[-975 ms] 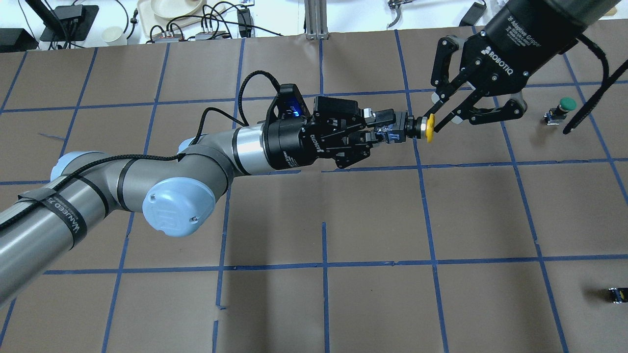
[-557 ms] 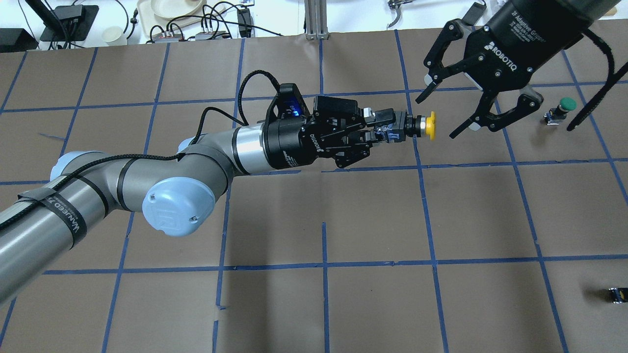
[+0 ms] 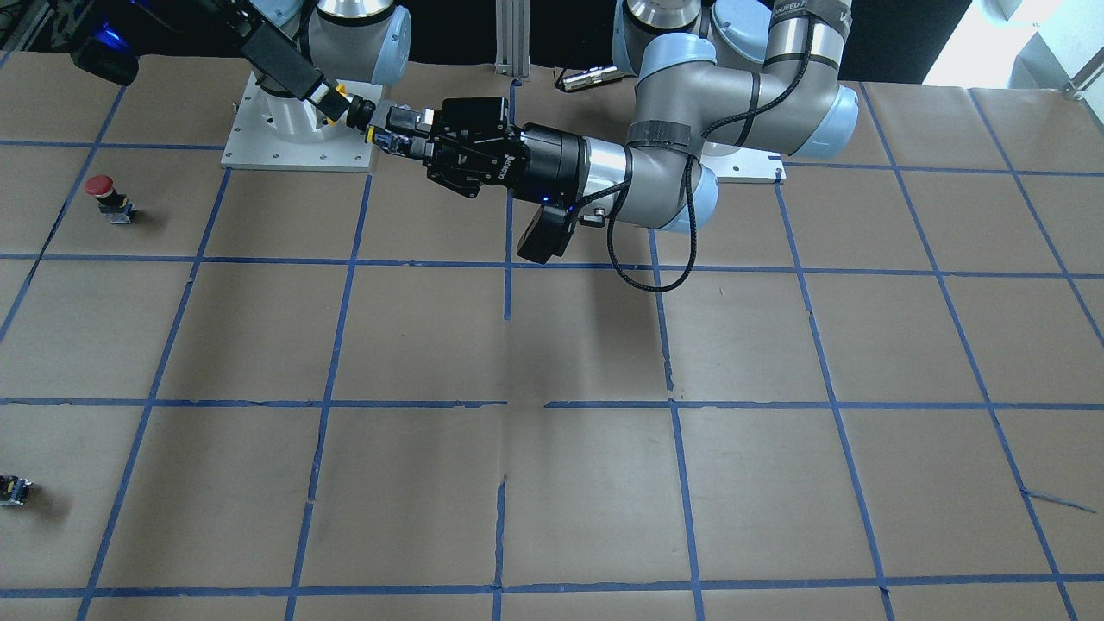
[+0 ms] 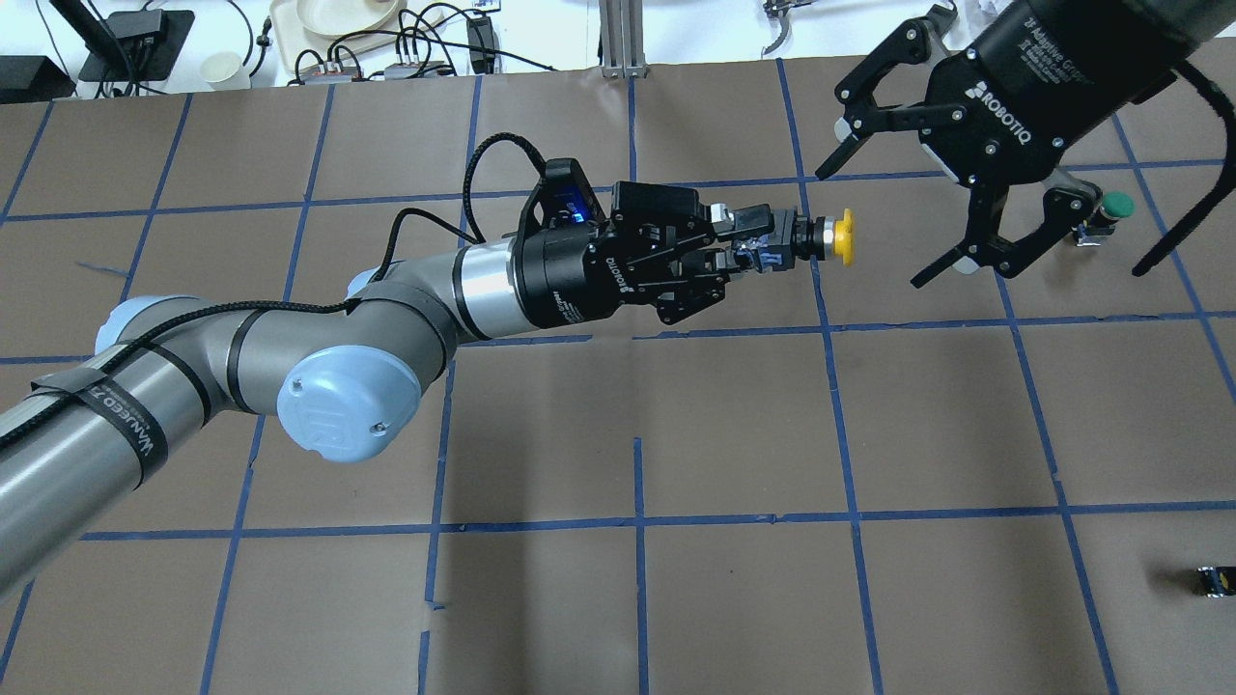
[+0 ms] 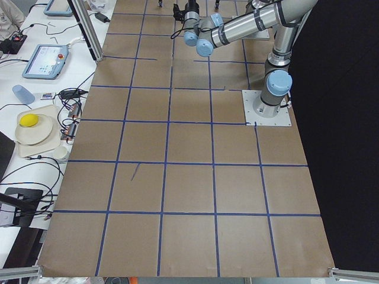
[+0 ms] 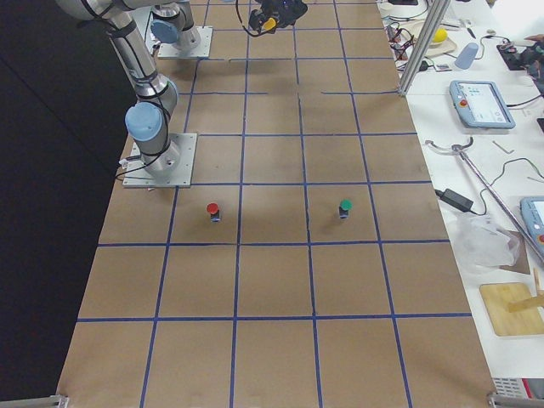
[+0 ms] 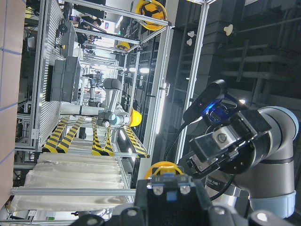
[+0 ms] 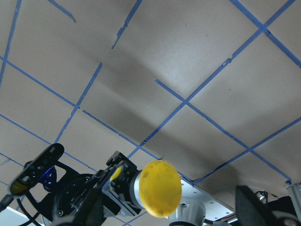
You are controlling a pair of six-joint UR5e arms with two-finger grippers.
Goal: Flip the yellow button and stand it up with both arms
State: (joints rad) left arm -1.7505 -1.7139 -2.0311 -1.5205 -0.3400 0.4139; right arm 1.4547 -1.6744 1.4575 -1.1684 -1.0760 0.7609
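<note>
My left gripper is shut on the black and grey body of the yellow button and holds it level in the air, cap pointing right. In the front view the left gripper holds the button's body near the right arm's base. My right gripper is open, its fingers spread wide and apart from the cap, just right of it. The right wrist view faces the yellow cap between the two fingertips. The left wrist view shows the button's body from behind.
A green-capped button stands at the right behind the right gripper. A red-capped button stands at the front view's left. In the top view only its dark body shows, at the near right edge. Brown paper with blue tape covers the table.
My right gripper's fingers were closed around the yellow cap. They have opened, and the gripper has drawn back to the right. My left gripper still holds the button at about the same height.
</note>
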